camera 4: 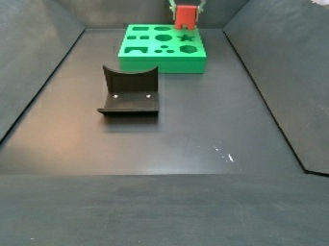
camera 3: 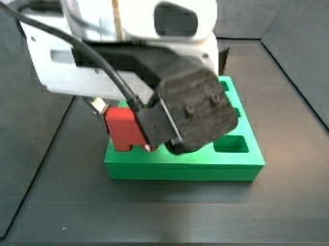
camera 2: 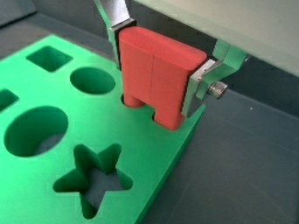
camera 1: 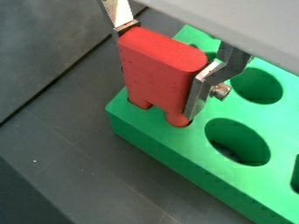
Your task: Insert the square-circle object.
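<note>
The square-circle object (camera 1: pixel 158 74) is a bright red block with two legs. It stands upright at a corner of the green board (camera 1: pixel 233 188), with its legs entering holes in the board in both wrist views (camera 2: pixel 156 77). My gripper (camera 1: pixel 163 61) is shut on it, one silver finger (camera 1: pixel 205 87) on each narrow side. In a side view the red piece (camera 3: pixel 122 128) shows at the board's near left corner, under the gripper body. In a side view it (camera 4: pixel 186 14) sits at the board's far right corner.
The green board (camera 2: pixel 35 175) has round, square and star holes (camera 2: pixel 93 175). The dark fixture (camera 4: pixel 129 93) stands on the floor in front of the board (camera 4: pixel 161 53). Dark walls enclose the floor.
</note>
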